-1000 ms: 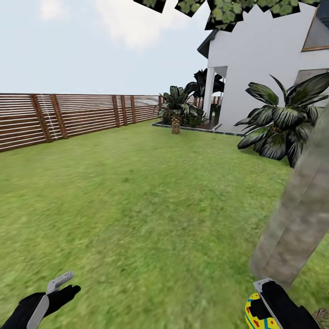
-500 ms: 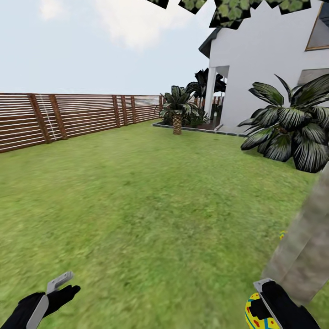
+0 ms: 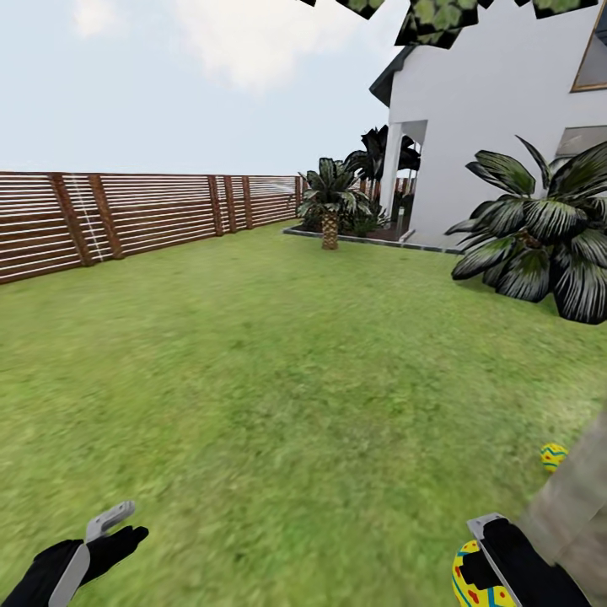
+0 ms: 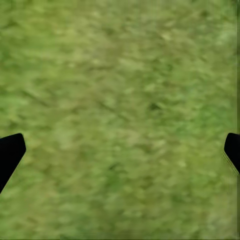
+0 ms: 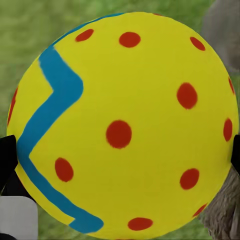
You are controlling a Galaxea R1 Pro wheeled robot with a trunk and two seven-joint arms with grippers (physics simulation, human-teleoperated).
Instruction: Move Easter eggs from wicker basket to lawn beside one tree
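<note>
While hanging low at the near right, grips with the right tool (image 3: 489,548) a held egg (image 3: 470,582), yellow with red dots and a blue-green zigzag band. Seen close in the right wrist view as a round yellow face between two dark finger edges, with grass and a grey-brown patch of bark behind. Stands just left of the tree (image 3: 573,514), a thick mottled grey-brown trunk leaning out of the right edge, with flat green leaves (image 3: 438,13) at the far top. Shows a second egg (image 3: 553,456) lying on the lawn (image 3: 278,379) just beside the trunk, on its left and a little farther off than the held one; cannot tell whether touching the bark. Keeps the left tool (image 3: 114,527) at the near left, above bare grass and holding nothing, its black fingers (image 4: 10,152) spread wide to either side in the left wrist view. Stretches away as mottled green grass to a brown slatted fence (image 3: 126,215) at the far left, a white house (image 3: 497,126) at the far right, a broad dark-leaved bush (image 3: 539,244) before its wall, and a small palm (image 3: 330,202) near the house corner.
</note>
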